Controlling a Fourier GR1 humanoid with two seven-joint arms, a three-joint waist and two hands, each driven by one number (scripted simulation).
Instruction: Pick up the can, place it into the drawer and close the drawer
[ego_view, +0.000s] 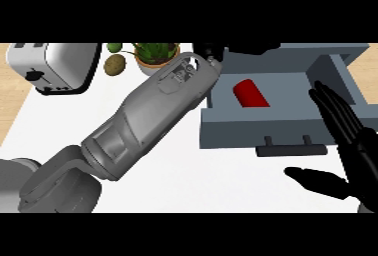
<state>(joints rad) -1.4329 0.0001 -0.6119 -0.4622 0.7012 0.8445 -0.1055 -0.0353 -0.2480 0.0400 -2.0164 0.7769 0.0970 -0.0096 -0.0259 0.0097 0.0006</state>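
The red can (251, 94) lies on its side inside the open grey drawer (255, 131), whose dark handle (291, 148) faces me. My left forearm stretches from the lower left up to the drawer's far left corner. There my left hand (210, 50) shows only as a dark patch behind the wrist, just left of and beyond the can, not touching it as far as I can see. My right hand (350, 134) is open at the drawer's right side, fingers straight and pointing away, thumb spread below near the handle. It holds nothing.
A silver toaster (52, 65) stands at the back left of the white counter (170, 185). A potted plant (155, 54) and a brown round fruit (114, 64) sit beside it. The grey cabinet body (341, 56) rises behind the drawer.
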